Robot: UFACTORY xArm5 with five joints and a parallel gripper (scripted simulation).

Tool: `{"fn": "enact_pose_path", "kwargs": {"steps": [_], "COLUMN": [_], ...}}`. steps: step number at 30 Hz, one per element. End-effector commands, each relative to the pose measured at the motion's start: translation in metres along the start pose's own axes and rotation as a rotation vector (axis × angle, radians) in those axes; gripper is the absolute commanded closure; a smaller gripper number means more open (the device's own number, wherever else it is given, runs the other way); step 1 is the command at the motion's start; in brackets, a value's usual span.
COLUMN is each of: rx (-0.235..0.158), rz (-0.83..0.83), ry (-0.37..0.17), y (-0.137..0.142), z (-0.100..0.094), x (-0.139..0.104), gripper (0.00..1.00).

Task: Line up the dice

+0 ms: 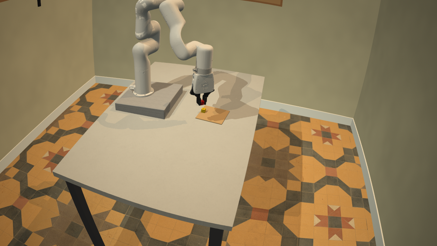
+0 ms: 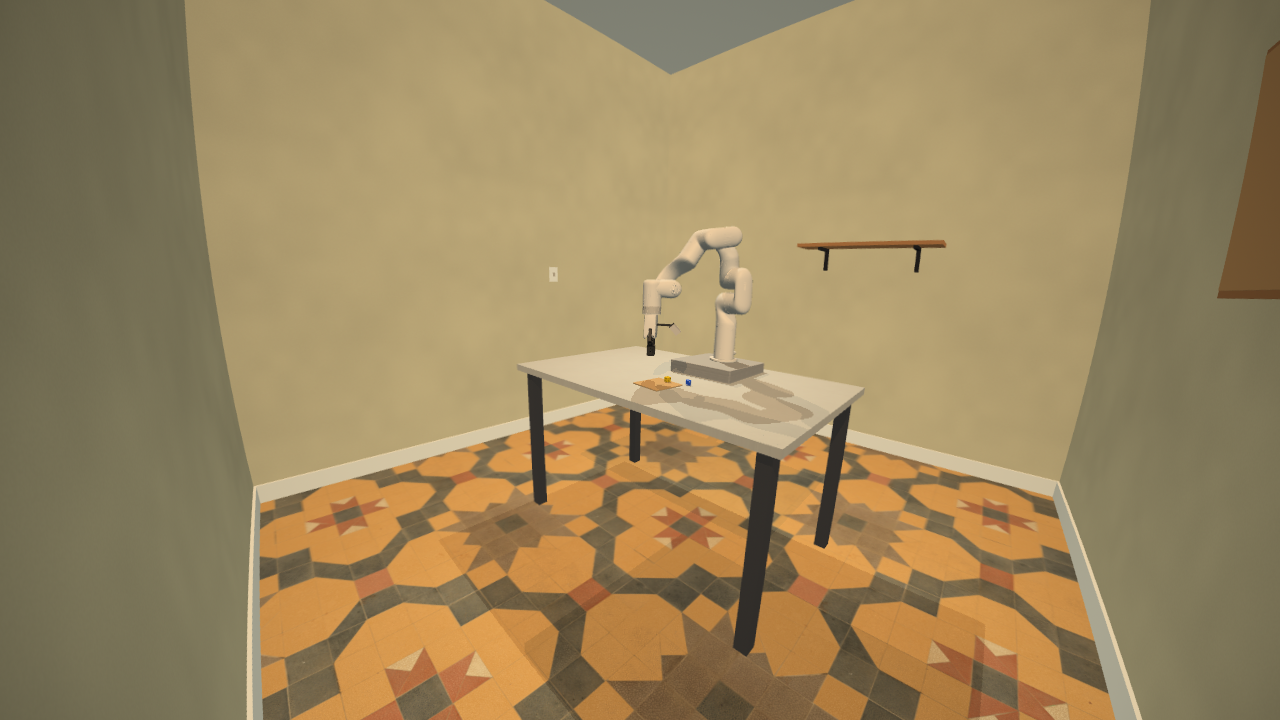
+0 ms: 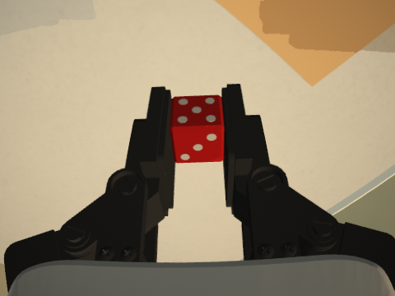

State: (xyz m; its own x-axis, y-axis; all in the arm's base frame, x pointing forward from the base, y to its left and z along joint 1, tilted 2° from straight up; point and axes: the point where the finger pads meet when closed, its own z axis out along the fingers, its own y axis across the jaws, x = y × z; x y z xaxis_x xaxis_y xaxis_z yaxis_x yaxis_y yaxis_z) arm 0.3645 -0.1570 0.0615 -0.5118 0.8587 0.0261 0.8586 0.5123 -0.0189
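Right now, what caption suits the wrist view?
Gripper clamps a red die above the table, orange mat ahead.

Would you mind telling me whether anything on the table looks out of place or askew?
Nothing is damaged or tipped. The blue die lies off the mat, the yellow die sits at its corner, and the gripper holds the red die squarely.
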Motion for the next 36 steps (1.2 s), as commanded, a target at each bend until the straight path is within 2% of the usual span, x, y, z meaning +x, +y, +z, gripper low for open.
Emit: {"fn": "enact_pose_path", "kwargs": {"steps": [1,7,9,11,13,24,27,28,32,36], "rx": [-0.001,-0.001,-0.001,0.0,0.0,0.001,0.001,0.001,0.002,0.002], "rz": [-0.148,-0.359,-0.359,-0.483,-0.51,-0.887,-0.916,-1.001,-1.087,-1.245], "ry": [-0.003,-0.003,-0.003,-0.003,-0.003,-0.003,-0.003,-0.003,-0.003,-0.003], "y": [0.004,0.008,0.008,0.011,0.012,0.02,0.02,0.022,0.024,0.027], "z": [-0.001,-0.002,-0.002,-0.002,-0.002,-0.002,-0.002,-0.002,-0.002,-0.003], "x": [0.0,0.002,0.002,0.002,0.003,0.006,0.006,0.007,0.007,0.009], "gripper": [0.85,0.85,0.85,0.85,0.85,0.85,0.85,0.85,0.85,0.85]}}
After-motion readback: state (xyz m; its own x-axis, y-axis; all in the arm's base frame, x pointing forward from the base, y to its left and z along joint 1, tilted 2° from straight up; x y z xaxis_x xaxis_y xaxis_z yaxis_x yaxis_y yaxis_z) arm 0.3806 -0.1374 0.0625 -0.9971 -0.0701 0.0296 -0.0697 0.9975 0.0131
